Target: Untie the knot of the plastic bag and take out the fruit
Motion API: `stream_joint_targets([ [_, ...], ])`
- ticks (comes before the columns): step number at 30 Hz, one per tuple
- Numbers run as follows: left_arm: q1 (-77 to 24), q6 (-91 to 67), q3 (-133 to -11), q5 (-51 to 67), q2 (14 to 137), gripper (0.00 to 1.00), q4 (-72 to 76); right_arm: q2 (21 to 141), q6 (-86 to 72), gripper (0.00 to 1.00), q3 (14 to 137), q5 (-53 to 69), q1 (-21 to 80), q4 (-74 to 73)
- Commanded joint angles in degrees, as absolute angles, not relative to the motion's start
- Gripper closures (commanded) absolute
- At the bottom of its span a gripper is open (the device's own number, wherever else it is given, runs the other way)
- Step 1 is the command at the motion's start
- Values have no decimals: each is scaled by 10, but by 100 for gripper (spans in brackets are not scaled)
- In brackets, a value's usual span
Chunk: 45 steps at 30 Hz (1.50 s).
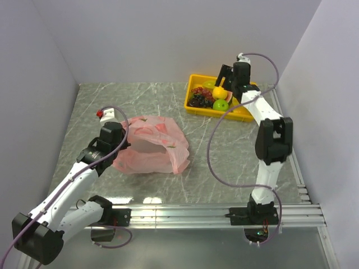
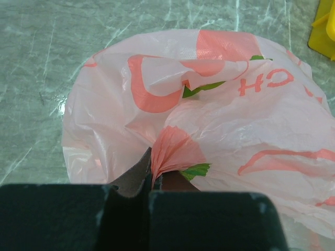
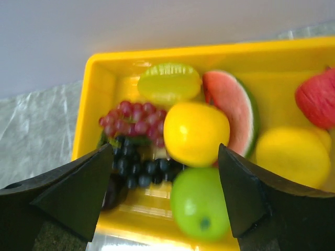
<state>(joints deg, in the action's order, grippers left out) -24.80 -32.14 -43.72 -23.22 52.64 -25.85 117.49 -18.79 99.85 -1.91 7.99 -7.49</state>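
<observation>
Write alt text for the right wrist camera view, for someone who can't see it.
The right tool hangs open over a yellow tray of toy fruit, a round yellow fruit between its dark fingers. Around it lie a green apple, red grapes, dark grapes, a watermelon slice, a pale green fruit and a red fruit.

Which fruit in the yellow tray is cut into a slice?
The watermelon: red inside with a green rind, lying beside the round yellow fruit. The other fruits look whole.
</observation>
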Motion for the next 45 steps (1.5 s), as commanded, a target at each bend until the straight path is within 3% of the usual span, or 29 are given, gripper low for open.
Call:
stream_joint_targets([
  [1, -209, -341, -440, -207, 529, 99, -232, 1034, -188, 13, 929, -26, 84, -55],
  [8, -78, -359, -520, -166, 605, 97, -237, 723, -190, 13, 678, -37, 87, -63],
  [13, -9, -382, -540, -237, 606, 98, -253, 550, -199, 13, 576, -55, 90, -92],
  [19, -1, -386, -516, -303, 558, 87, -278, 396, -227, 13, 505, -88, 90, -134],
  [22, -1, -394, -503, -304, 499, 57, -300, 336, -250, 13, 488, -105, 89, -154],
  [23, -1, -391, -500, -296, 481, 31, -301, 325, -254, 13, 486, -115, 89, -160],
  [24, -1, -389, -498, -294, 462, 20, -307, 316, -255, 12, 485, -118, 89, -169],
  [26, -1, -370, -521, -286, 422, 4, -336, 298, -254, 9, 498, -121, 89, -188],
  [27, -1, -359, -535, -283, 415, 1, -350, 294, -254, 9, 506, -125, 88, -211],
  [37, -49, -227, -785, -282, 330, 1, -460, 214, -223, 7, 563, -123, 90, -289],
  [45, -109, -196, -838, -370, 294, 1, -484, 147, -159, 5, 556, -156, 90, -278],
])
